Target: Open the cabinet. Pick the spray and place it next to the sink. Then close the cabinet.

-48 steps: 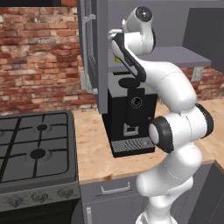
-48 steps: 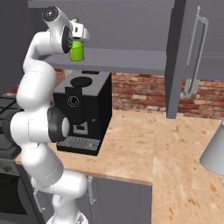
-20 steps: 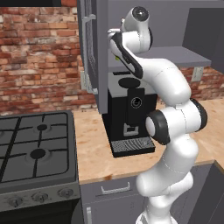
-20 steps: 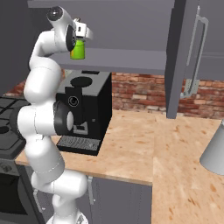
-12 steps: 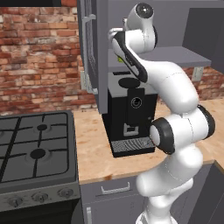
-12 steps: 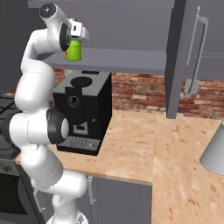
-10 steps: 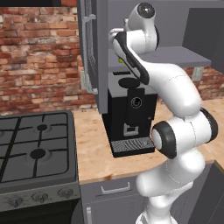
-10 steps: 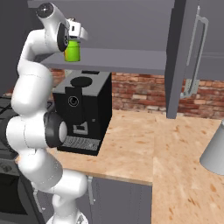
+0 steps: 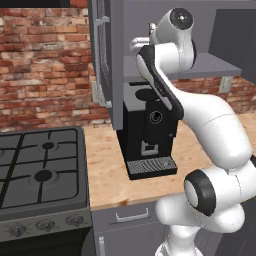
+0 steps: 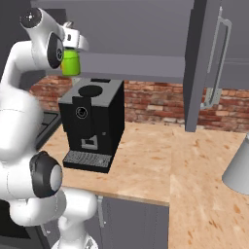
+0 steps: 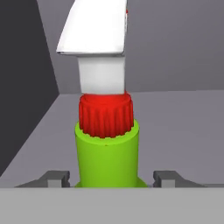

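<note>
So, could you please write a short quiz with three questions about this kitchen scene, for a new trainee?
1. True or false: both doors of the cabinet are shut.
2. Where is the spray? A) on the counter B) at the cabinet shelf, between the gripper fingers C) on the stove
3. Fill in: the black appliance below the shelf is a coffee ____.

Key: 1 false, both doors stand open. 2 B. 3 machine.
</note>
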